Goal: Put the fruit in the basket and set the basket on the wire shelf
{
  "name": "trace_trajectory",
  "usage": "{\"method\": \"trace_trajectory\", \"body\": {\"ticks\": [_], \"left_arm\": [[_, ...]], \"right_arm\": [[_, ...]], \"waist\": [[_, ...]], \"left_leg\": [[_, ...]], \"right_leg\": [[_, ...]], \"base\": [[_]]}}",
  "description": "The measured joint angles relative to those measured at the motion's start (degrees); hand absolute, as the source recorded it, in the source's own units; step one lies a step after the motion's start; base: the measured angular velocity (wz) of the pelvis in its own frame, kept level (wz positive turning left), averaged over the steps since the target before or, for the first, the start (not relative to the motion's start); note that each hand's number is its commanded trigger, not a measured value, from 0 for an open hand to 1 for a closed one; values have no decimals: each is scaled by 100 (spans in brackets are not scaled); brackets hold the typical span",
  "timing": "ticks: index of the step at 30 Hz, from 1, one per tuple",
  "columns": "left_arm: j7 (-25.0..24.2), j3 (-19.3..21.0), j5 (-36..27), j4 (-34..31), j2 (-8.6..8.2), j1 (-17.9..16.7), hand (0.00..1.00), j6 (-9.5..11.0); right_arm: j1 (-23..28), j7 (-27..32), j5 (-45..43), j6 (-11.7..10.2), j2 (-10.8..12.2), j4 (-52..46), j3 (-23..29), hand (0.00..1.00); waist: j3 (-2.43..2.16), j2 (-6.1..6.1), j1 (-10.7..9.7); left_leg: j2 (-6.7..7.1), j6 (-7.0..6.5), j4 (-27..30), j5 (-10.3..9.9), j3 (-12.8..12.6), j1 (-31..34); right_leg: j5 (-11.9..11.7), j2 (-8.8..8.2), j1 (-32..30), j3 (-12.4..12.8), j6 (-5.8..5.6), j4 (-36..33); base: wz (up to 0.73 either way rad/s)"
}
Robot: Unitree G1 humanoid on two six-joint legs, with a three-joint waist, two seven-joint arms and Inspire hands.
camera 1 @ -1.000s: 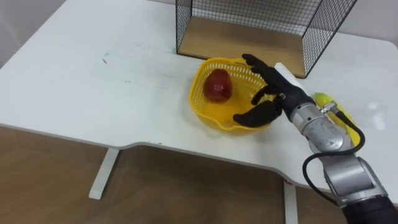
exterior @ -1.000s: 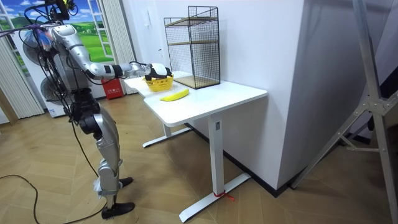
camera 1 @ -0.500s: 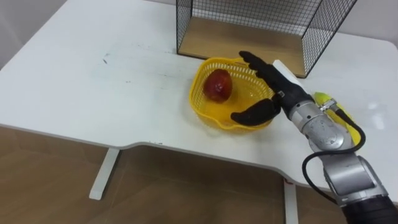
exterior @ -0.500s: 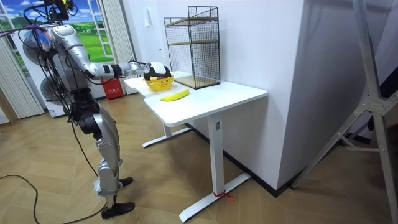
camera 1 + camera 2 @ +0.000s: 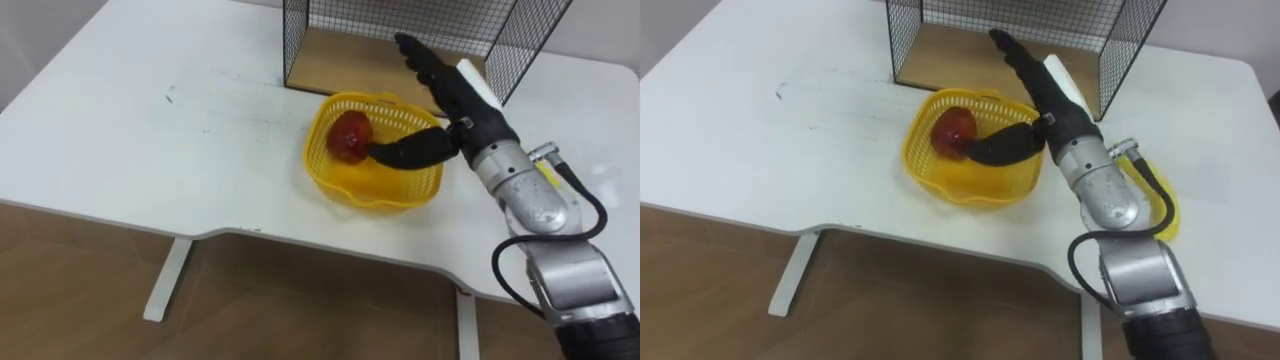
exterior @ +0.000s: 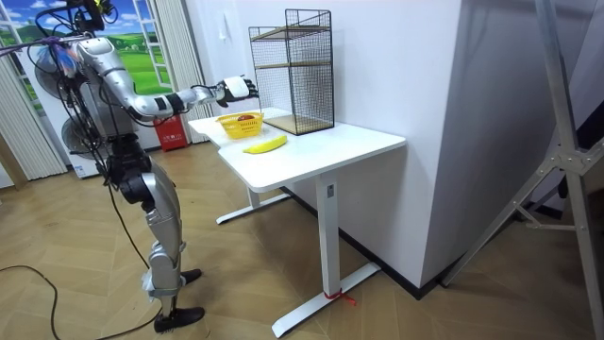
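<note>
The right hand (image 5: 458, 100) hangs open above the basket (image 5: 335, 185); a low sweep could clip its rim, spilling the apple (image 5: 348, 137).

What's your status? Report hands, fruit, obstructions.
Right hand open above basket. Apple in, banana out on table. Nothing between basket and wire shelf.

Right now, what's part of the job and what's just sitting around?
Job: basket; red fruit inside it; banana outside it; wire shelf; right hand, open above the basket.
Just there: table; metal stand; red item on the floor.
</note>
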State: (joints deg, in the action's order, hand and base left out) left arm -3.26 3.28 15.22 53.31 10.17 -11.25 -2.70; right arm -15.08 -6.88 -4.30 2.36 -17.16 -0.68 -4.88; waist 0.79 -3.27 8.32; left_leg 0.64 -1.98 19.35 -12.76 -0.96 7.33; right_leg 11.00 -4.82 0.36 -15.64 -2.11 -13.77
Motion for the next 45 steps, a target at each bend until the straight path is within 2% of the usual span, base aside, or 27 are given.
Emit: {"method": "trace_trajectory", "body": {"ticks": [3,8,11,14,17,19,25,31,34,42,45], "left_arm": [[40,23,-2,122,-12,-13,0,64],[132,54,3,115,-52,-165,0,70],[237,57,3,178,-56,-219,0,75],[273,106,39,187,-62,-297,0,72],[274,110,63,184,-62,-372,0,71],[273,109,57,177,-62,-417,0,69],[320,106,15,182,-64,-449,0,55],[303,105,23,179,-63,-486,0,13],[286,106,59,177,-68,-468,0,8],[270,152,62,179,-62,-416,0,3],[270,301,63,180,-58,-420,0,4]], "right_arm": [[1,222,101,-59,15,-454,220,0],[1,565,403,-343,12,-952,458,0],[1,690,446,-386,13,-952,576,0],[14,867,489,-402,5,-952,746,0],[191,1048,538,-438,-17,-952,877,0],[319,1177,565,-441,-18,-941,900,0],[506,1555,938,-450,-26,-521,1027,0],[528,1773,961,-421,-66,-124,1189,0],[527,1796,1039,-422,-196,165,1246,0],[524,1797,1087,-403,-266,969,1422,0],[523,1799,1087,-402,-268,1128,1522,0]], "waist": [[7,28,-41],[-13,109,-190],[-17,142,-328],[-26,152,-377],[-75,133,-394],[-88,120,-455],[-86,106,-527],[-64,33,-630],[-71,1,-643],[-61,15,-630],[-51,31,-628]], "left_leg": [[0,-1,-8,0,-31,-11],[-11,-1,-37,-1,-60,-83],[-20,1,-43,-1,-58,-115],[-27,2,-45,-2,-75,-147],[-38,3,-54,-2,-120,-190],[-41,3,-52,-2,-124,-194],[-87,5,-5,-4,-125,-201],[-87,17,42,-10,-138,-194],[-89,19,44,-12,-138,-192],[-109,28,109,-47,-152,-131],[-110,27,122,-55,-148,-96]], "right_leg": [[0,-2,-20,34,0,0],[0,13,6,100,0,0],[0,21,63,116,0,6],[-1,33,75,138,1,9],[-2,34,88,148,3,9],[-3,34,111,138,4,9],[-9,38,137,129,14,3],[-21,62,123,136,33,-4],[-23,68,121,136,36,-4],[-24,83,77,158,37,-22],[-23,85,66,157,37,-22]], "base": [[-6],[-4],[-2],[-3],[-5],[0],[0],[0],[0],[0],[0]]}}
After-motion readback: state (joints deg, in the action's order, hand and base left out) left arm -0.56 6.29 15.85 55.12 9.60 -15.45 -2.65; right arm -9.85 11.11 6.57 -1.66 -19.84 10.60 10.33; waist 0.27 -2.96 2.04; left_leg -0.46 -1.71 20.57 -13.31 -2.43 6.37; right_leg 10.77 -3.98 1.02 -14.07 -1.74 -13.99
